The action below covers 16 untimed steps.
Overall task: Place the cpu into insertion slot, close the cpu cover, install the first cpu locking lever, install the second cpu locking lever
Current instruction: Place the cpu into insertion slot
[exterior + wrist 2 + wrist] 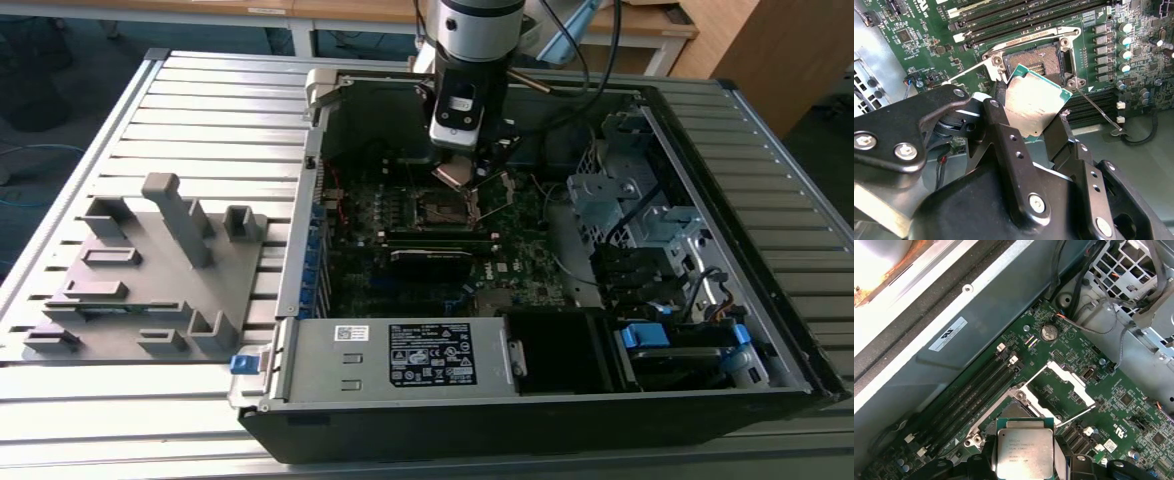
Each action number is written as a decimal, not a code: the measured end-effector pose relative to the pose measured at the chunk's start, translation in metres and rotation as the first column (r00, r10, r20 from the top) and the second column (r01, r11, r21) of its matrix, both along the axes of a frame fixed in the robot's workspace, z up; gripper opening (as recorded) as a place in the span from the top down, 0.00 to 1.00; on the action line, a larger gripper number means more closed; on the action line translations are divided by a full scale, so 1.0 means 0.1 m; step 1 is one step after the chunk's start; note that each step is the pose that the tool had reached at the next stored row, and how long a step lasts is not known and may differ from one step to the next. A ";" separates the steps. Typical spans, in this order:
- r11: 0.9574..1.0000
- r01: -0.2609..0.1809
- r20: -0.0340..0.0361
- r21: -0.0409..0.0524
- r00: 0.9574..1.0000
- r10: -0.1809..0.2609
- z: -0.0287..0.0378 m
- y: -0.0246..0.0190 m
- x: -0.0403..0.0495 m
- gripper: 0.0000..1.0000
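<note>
Second wrist view: the black end effector (1031, 114) grips the small square grey-faced cpu (1036, 100) between its fingers, tilted just above the silver-rimmed square insertion slot (1041, 60) on the green motherboard (929, 27).

cpu (1025, 452) clamped by its side edges in end effector (1025, 463), metal face to camera, overlapping the insertion slot (1015, 411), not seated. cpu cover (1068, 376) swung open past the slot, green motherboard (1134, 405) visible through its cut-out. Thin lever rod (1077, 414) at cover's edge. Black memory slots (974, 390) beside the socket.
</note>
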<state>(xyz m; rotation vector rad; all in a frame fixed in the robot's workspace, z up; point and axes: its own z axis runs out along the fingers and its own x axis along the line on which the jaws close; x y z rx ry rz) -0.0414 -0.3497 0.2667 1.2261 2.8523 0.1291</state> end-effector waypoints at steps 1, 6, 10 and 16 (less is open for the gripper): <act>1.000 0.001 0.000 0.000 1.000 -0.001 0.000 0.000 0.000 0.46; 0.998 0.057 0.000 0.000 0.998 -0.057 -0.006 0.000 0.000 0.46; 0.998 0.063 0.000 0.000 0.998 -0.063 -0.006 0.000 0.000 0.46; 0.997 0.071 0.000 0.000 0.997 -0.071 -0.008 0.000 0.000 0.46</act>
